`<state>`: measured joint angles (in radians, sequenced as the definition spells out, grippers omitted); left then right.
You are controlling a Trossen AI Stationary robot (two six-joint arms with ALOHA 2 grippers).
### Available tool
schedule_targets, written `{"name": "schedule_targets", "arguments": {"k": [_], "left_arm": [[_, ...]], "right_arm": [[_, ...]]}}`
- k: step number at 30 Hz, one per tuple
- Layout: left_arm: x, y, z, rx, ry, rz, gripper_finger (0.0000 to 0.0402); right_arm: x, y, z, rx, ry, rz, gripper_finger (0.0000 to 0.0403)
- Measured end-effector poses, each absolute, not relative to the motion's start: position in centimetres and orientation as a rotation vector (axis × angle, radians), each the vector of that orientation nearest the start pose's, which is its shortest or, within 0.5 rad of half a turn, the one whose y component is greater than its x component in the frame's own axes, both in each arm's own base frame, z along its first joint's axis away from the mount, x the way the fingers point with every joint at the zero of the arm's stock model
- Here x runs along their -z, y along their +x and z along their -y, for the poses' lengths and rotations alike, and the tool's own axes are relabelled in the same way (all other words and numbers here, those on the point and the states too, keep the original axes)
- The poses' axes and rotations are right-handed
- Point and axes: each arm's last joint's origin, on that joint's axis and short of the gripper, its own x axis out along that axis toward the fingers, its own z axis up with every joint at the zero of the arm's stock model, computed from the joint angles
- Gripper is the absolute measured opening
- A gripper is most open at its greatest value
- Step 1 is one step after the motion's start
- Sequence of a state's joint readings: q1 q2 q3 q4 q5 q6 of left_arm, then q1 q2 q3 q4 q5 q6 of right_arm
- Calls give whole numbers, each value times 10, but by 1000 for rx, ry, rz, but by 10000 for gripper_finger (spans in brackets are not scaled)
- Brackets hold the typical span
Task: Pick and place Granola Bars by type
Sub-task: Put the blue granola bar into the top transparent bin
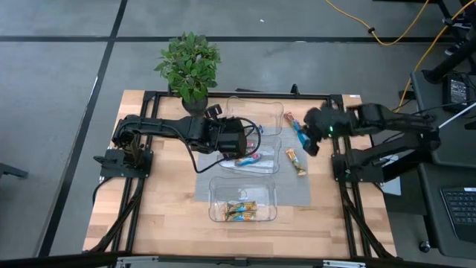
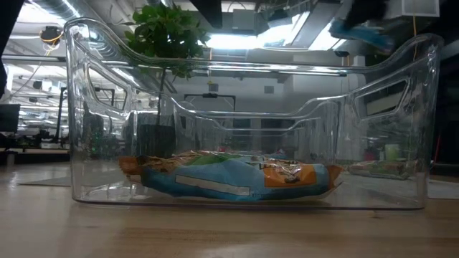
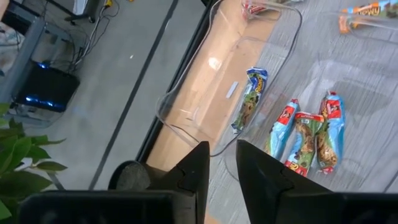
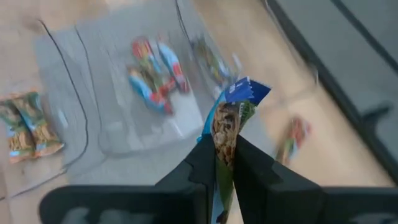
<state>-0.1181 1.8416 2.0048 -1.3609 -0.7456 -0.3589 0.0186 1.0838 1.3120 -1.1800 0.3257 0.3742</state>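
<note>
My right gripper [image 1: 311,138] is shut on a blue-green granola bar [image 4: 231,118] over the mat's right part, beside the far tray [image 1: 253,116]. My left gripper [image 3: 222,167] hovers over the middle tray [image 1: 250,161], open by a narrow gap and holding nothing. That tray holds three red-blue bars [image 3: 305,140] lying flat. One blue-green bar [image 3: 252,99] lies in the far tray. Orange-gold bars [image 1: 240,211] lie in the near tray [image 2: 251,122]. A red bar [image 1: 288,117] and an orange-gold bar [image 1: 297,160] lie loose on the mat. My right gripper pinches the blue-green bar between its two fingers [image 4: 202,165]. The bar runs along the fingers, and its blue sealed end [image 4: 245,92] sticks out past the fingertips. In the low view the bar [image 2: 362,32] shows high above the table, lifted clear.
A grey mat [image 1: 297,192] lies under the three clear trays. A potted plant [image 1: 190,65] stands at the table's far edge, close behind my left arm. Bare wood shows on the table's left and near parts [image 1: 163,216].
</note>
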Motion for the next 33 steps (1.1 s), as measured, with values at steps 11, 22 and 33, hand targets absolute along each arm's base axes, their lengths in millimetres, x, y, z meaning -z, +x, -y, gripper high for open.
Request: {"name": "schedule_targets", "arguments": {"k": [11, 22, 33], "left_arm": [[-374, 355, 22, -759, 141, -951, 70], [-374, 355, 22, -778, 104, -935, 68], [-374, 355, 22, -772, 103, -941, 65]], "right_arm": [[-365, 224, 87, 301, 99, -767, 49], [-312, 275, 149, 215, 134, -811, 49], [-253, 312, 172, 164, 88, -919, 49]]}}
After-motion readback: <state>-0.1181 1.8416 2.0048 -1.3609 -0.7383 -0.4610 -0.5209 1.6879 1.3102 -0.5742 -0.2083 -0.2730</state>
